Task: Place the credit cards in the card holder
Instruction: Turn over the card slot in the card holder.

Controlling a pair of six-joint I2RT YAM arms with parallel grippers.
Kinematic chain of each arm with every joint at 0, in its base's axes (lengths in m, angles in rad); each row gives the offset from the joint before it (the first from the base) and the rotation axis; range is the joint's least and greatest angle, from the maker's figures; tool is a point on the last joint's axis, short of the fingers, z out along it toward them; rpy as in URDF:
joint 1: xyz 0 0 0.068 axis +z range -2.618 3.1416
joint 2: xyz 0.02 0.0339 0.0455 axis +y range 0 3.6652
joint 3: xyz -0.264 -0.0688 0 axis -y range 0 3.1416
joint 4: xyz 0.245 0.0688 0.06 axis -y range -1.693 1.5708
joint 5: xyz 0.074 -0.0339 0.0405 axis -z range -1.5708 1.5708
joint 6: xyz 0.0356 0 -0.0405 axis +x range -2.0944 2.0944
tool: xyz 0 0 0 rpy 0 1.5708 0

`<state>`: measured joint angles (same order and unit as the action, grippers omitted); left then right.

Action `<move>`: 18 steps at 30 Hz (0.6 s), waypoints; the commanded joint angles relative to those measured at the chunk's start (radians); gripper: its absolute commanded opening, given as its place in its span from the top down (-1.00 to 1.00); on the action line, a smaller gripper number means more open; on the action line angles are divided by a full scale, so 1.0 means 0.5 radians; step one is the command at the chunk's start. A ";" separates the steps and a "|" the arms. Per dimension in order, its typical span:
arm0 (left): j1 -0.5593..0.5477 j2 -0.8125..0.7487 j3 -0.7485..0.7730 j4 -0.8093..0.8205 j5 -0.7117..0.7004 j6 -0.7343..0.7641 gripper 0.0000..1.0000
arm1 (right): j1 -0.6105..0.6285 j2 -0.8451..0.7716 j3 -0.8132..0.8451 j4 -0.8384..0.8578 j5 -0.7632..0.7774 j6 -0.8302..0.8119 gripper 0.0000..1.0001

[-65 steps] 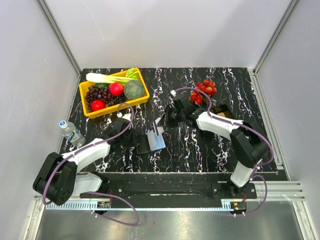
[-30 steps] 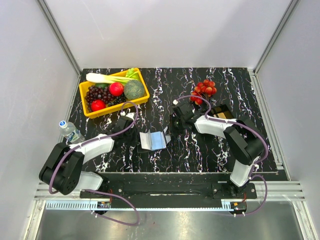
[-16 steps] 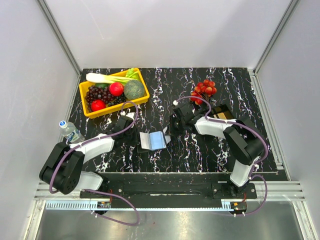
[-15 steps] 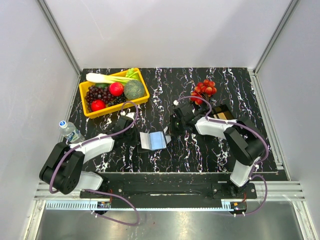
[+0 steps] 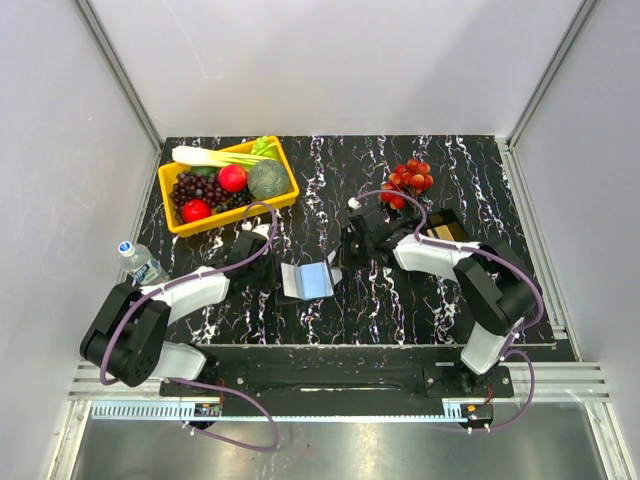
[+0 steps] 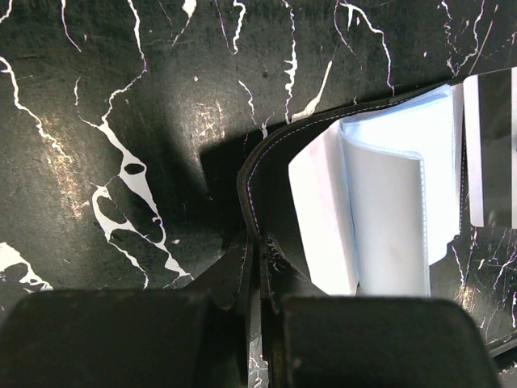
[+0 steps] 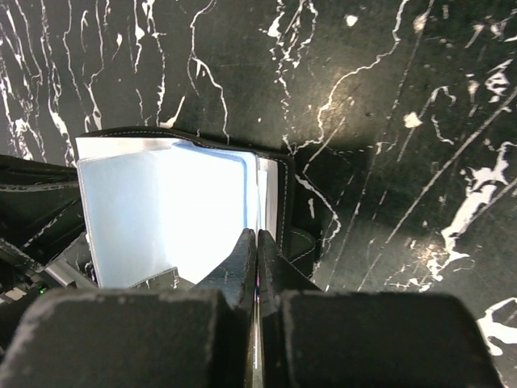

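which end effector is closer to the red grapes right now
Right. In the top view the right end effector is at the card holder's right edge, down-left of the red grapes; the left end effector grips its left edge, farther away.

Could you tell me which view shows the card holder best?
The right wrist view: the card holder lies open across it, pale inside showing. The left wrist view shows most of it, close up; the top view shows it whole but small.
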<state>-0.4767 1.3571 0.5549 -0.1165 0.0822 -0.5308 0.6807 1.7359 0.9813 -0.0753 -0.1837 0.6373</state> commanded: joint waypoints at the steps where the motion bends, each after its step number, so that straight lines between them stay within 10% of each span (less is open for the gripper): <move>1: 0.008 0.016 0.047 0.043 0.004 0.025 1.00 | 0.010 0.035 0.004 0.132 -0.148 0.014 1.00; 18: 0.008 0.013 0.047 0.034 -0.008 0.031 1.00 | 0.010 0.032 0.004 0.034 -0.010 -0.023 1.00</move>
<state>-0.4767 1.3571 0.5549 -0.1169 0.0822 -0.5304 0.6807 1.7618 0.9813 -0.0570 -0.2180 0.6369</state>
